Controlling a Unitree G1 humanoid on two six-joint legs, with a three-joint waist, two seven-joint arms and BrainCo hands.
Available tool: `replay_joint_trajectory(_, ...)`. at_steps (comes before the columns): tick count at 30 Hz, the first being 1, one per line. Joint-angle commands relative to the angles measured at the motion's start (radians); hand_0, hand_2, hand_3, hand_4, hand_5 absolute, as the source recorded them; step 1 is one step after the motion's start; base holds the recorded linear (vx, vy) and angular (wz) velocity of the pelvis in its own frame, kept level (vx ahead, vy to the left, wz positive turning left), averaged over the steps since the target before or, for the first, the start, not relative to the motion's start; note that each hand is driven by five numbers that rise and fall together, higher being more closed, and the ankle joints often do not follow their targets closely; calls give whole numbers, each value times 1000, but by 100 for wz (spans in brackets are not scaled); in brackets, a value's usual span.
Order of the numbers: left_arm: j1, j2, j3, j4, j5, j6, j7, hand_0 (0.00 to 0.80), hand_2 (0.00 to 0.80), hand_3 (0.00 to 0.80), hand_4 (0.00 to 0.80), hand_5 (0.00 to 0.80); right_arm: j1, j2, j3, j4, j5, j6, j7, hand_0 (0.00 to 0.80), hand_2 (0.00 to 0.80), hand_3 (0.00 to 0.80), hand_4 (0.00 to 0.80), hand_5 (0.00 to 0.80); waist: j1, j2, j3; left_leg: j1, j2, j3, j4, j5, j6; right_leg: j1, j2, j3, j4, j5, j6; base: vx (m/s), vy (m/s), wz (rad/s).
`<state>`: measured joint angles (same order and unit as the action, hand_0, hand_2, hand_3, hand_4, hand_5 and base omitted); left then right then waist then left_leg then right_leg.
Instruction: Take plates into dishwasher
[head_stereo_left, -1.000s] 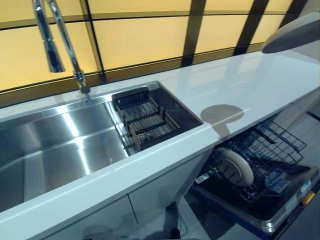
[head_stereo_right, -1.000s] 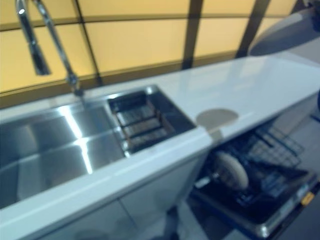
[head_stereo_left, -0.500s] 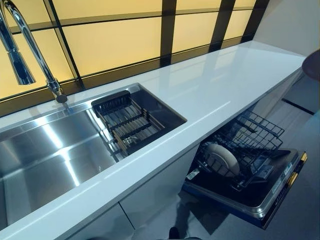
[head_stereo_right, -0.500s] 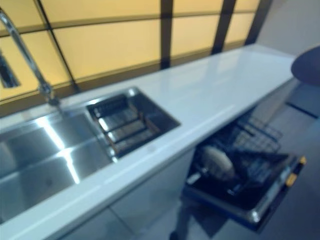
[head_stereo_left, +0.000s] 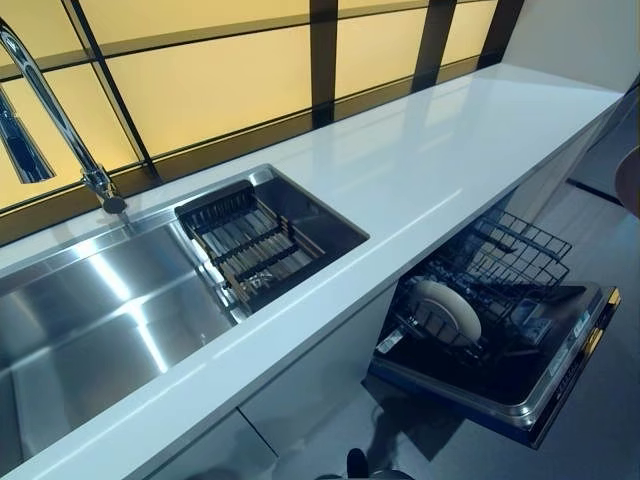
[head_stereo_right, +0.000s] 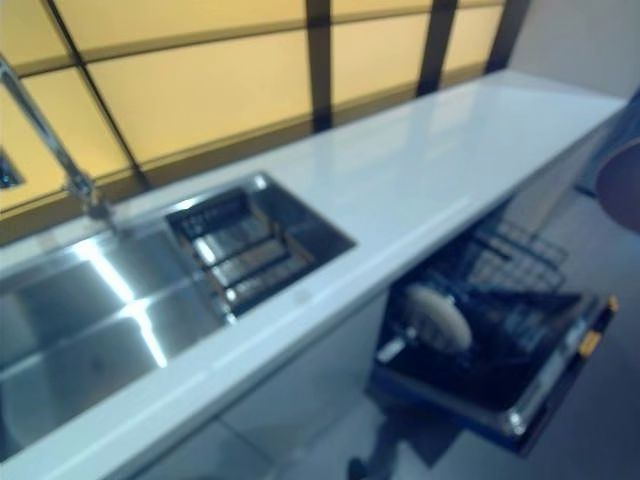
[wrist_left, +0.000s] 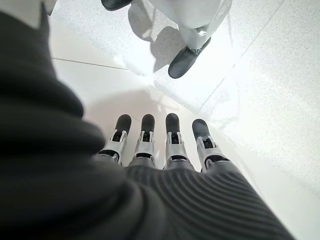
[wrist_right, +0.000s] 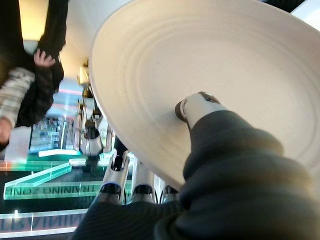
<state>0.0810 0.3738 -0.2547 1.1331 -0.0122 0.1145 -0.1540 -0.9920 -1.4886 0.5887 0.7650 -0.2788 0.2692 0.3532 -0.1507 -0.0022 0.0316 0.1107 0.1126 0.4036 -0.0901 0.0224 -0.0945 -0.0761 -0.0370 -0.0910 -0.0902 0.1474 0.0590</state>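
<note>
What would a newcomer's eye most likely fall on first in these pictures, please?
Probably the large cream plate pinched in the right robot hand, thumb on its face and fingers beneath. Next, the open dishwasher under the white counter, its wire rack already holding one plate on edge. The left robot hand hangs empty over the floor.

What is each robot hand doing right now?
Left robot hand: open, fingers straight, holding nothing.
Right robot hand: shut on a cream plate.
</note>
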Motion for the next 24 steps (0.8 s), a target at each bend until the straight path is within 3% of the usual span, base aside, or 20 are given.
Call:
replay_joint_trajectory(1,-62,64,12,18,31,-8,22,0,0,0,0,0,-53,63,-66,35,35,70,-15,800,800,800,800,800,10,-48,55,52,14,-44,3,-29,-9,46,-56,11,3,-35,94,17,-11,3)
replay_joint_trajectory(24,-96,57,-20,-19,2,-3,12,0,0,0,0,0,-40,200,-84,26,2,171,-56,800,800,800,800,800,26,15,138,0,-1,-63,3,-21,-13,-6,-76,4,3,-27,91,-13,1,1)
